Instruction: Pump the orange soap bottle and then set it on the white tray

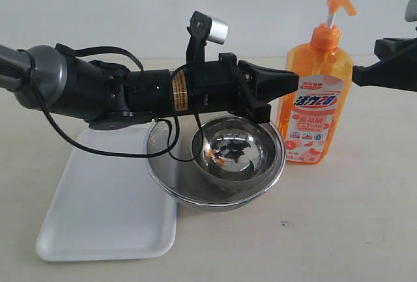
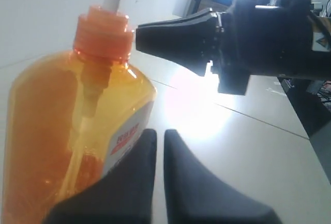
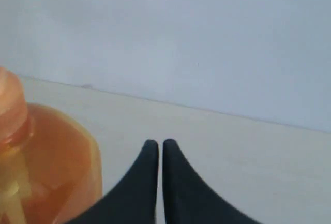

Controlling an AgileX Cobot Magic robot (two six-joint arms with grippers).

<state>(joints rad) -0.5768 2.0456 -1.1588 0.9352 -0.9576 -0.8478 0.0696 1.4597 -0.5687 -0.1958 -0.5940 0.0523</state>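
The orange soap bottle point(image 1: 315, 99) stands upright on the table right of the bowl, pump head point(image 1: 340, 0) raised. My left gripper point(image 1: 292, 81) is shut with nothing between its fingers, tips at the bottle's left side near the label. In the left wrist view the bottle point(image 2: 57, 131) fills the near side beside the shut left gripper point(image 2: 156, 133). My right gripper point(image 1: 356, 73) is shut and empty, pointing at the bottle's right shoulder. The right wrist view shows its closed tips point(image 3: 156, 144) beside the bottle point(image 3: 51, 162). The white tray point(image 1: 98, 210) lies empty at the front left.
A round steel mesh bowl point(image 1: 171, 184) with a smaller shiny steel bowl point(image 1: 238, 148) inside sits between the tray and the bottle, under my left arm point(image 1: 98, 90). Bare table point(image 1: 339, 230) spreads in front of the bottle.
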